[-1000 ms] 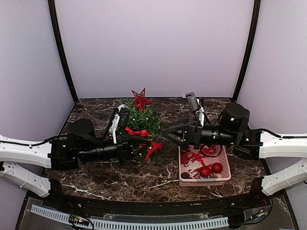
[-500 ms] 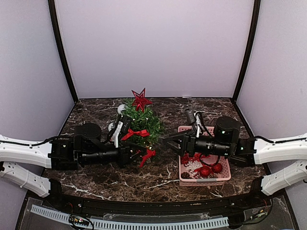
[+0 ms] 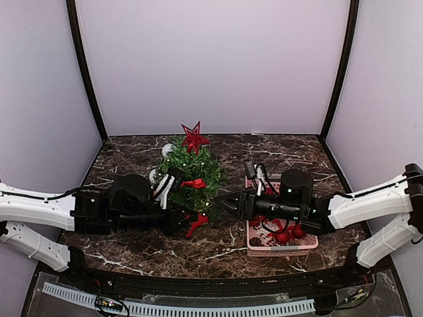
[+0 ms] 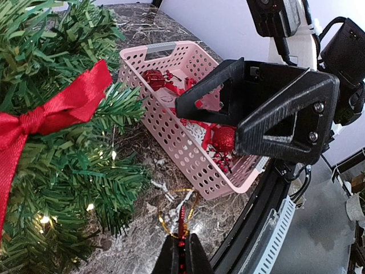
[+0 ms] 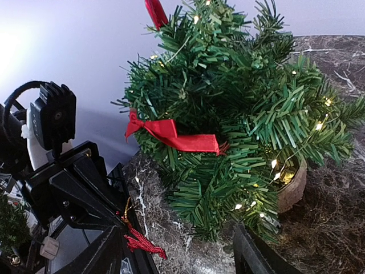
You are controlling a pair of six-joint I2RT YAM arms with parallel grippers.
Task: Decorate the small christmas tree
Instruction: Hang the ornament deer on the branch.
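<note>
I can read no text, label, brand, number or sign in any of my views. No surface here shows writing that is clear enough to make out.

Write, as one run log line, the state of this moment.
left pincer: shut on red ornament | right pincer: open, empty | small christmas tree: upright, red bow on it
</note>
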